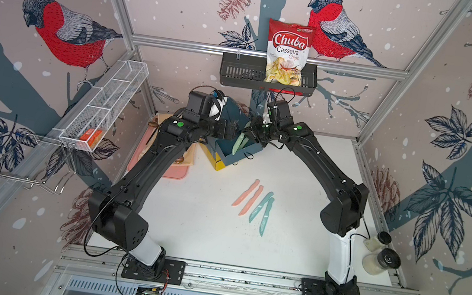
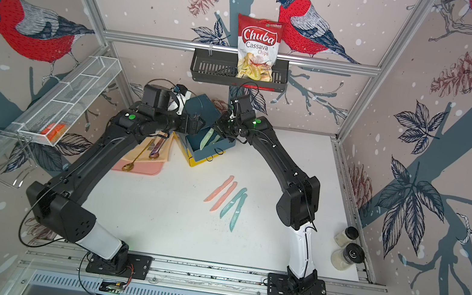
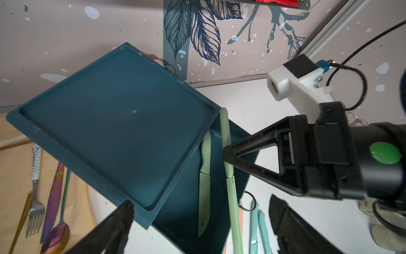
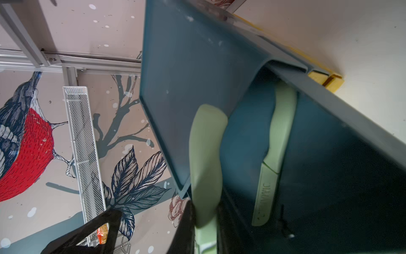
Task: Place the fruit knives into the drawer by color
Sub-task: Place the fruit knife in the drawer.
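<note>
Right hand (image 4: pixel 204 224) pinches green knife (image 4: pixel 206 154) — handle toward drawer's (image 4: pixel 329 176) back.

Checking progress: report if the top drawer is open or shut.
Open: top drawer is pulled out, a pale green knife lying inside, the second green knife in the right gripper.

The scene is lit brightly and evenly; only soft shadows are cast on the white table (image 1: pixel 200 228). Edges are bent by wide-angle distortion in both top views. In the right wrist view the nearest pale green knife (image 4: pixel 206 165) is rendered blurred.
</note>
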Controlling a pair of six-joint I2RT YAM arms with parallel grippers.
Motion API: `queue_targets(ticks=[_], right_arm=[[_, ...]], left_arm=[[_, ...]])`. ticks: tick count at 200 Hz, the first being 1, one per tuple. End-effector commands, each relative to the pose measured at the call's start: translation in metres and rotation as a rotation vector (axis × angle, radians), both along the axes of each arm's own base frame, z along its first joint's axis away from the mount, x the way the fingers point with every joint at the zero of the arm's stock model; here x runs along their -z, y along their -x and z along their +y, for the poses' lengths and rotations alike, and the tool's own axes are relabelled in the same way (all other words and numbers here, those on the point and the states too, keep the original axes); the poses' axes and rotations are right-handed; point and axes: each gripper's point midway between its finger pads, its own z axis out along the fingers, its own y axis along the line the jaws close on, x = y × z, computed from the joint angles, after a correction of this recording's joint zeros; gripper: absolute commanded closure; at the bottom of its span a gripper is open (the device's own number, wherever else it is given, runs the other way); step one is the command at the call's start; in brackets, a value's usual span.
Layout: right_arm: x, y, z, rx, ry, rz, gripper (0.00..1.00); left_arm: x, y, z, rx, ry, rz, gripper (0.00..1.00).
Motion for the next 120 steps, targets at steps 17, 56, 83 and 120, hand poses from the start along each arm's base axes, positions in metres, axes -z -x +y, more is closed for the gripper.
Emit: queue_targets(ticks=[17, 56, 83, 120], right_arm=[[0.005, -0.008, 0.008, -0.026, -0.056, 0.003, 0.70], [-0.006, -0.017, 0.012, -0.041, -0.091, -0.051, 0.57], [-0.012, -0.015, 0.008, -0.038, -0.103, -0.074, 0.57], [0.003, -0.017, 0.009, -0.035, -0.131, -0.027, 0.66]], left_arm=[[0.001, -0.004, 0.001, 0.011, 0.000, 0.000, 0.02], [0.005, -0.020, -0.005, 0.019, 0.013, 0.016, 0.03], [0.006, -0.033, -0.014, 0.038, 0.031, 0.026, 0.03], [0.008, -0.042, -0.017, 0.039, 0.041, 0.033, 0.03]])
